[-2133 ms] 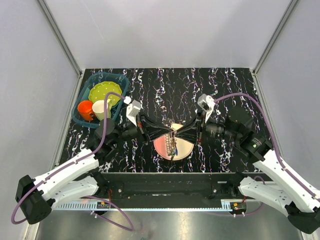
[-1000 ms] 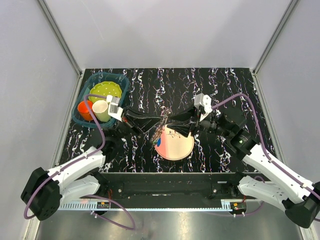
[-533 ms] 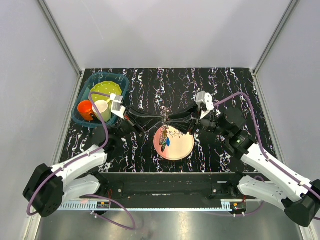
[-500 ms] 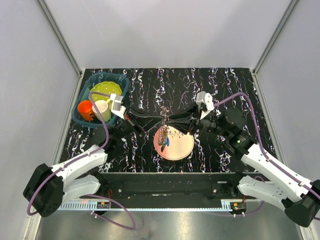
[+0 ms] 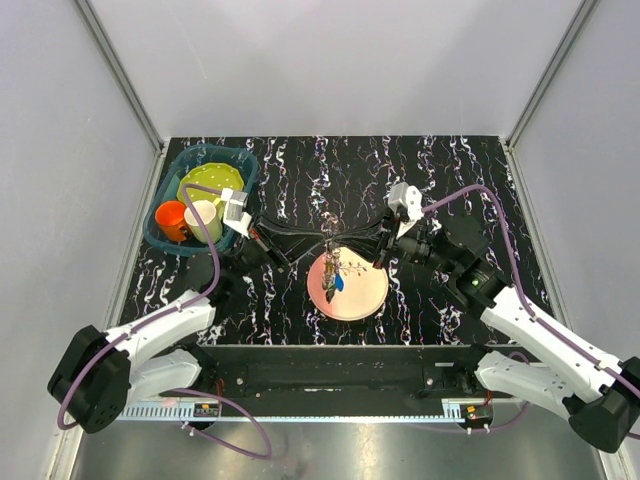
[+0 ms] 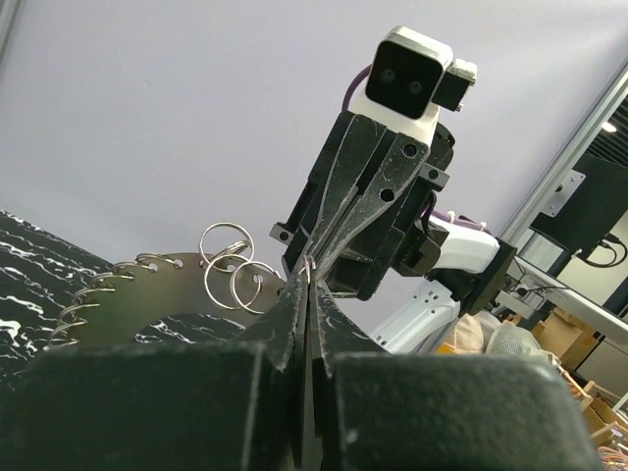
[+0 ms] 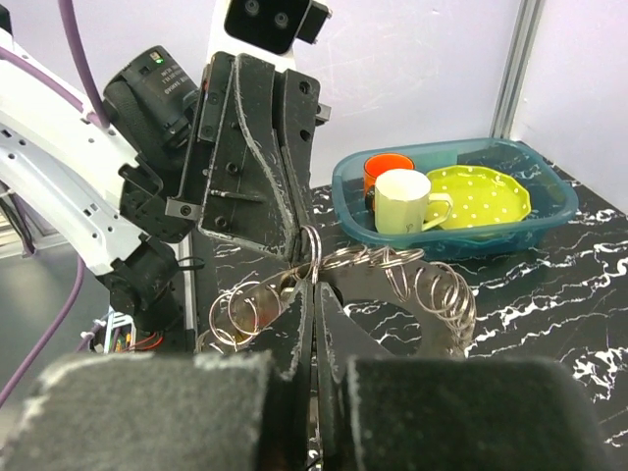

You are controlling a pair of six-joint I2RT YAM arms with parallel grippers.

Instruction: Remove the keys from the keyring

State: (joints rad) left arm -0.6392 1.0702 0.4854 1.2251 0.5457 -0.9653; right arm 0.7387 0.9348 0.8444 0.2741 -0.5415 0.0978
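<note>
The keyring (image 5: 331,248) hangs edge-on between my two grippers, above the pink plate (image 5: 365,297). It is a dark flat ring with a spiky rim (image 6: 118,294) and carries several small split rings (image 7: 432,285). The keys (image 5: 329,279), one with a blue head, dangle below it over the plate. My left gripper (image 5: 323,240) comes in from the left and is shut on the ring's edge (image 6: 306,278). My right gripper (image 5: 339,241) comes in from the right, tip to tip with the left, and is shut on a split ring (image 7: 313,283).
A teal basket (image 5: 243,160) at the back left holds a yellow dotted plate (image 5: 208,183), a cream mug (image 5: 203,217) and an orange cup (image 5: 171,219). It also shows in the right wrist view (image 7: 549,211). The table top is black marble pattern (image 5: 450,170).
Both grippers have lifted the keyring a little higher above the pink plate and carried it slightly away from the arms; the keys still hang free. In the last second my right gripper closed.
</note>
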